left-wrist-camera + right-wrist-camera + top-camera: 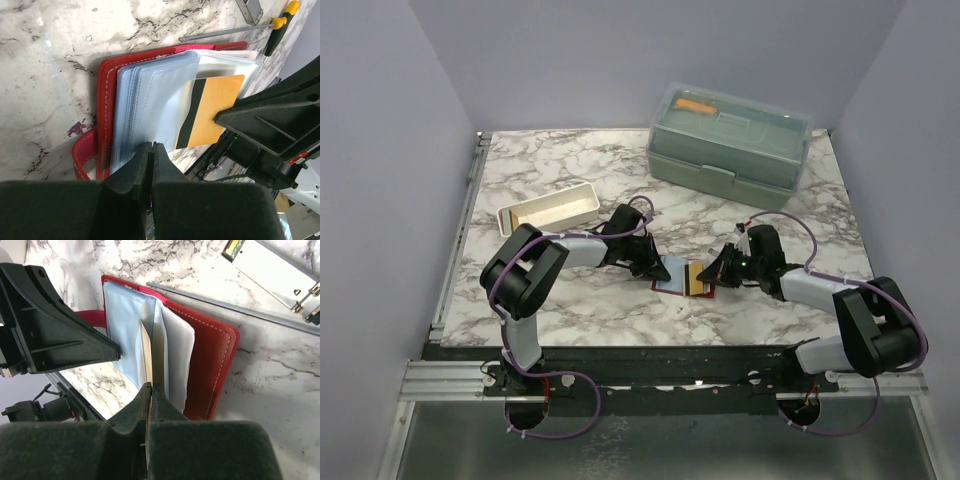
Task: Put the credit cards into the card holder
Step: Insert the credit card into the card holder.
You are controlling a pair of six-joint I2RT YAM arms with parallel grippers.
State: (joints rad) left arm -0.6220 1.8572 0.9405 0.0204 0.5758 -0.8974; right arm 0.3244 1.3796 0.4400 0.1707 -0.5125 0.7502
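- The open dark-red leather card holder lies mid-table, between both arms.
- The left gripper, fingers closed, steadies its clear sleeves.
- The right gripper pinches an orange black-striped plastic card, half-inserted, long edge facing leftward into the pocket.

Two arms lean in over mid-table, elbows bent out to the sides and forearms sloping down toward each other. The left arm ends in the left gripper, tipped low with its fingers pressed together. The right arm brings the right gripper to face it, near but apart, and pinched flat on a credit card.
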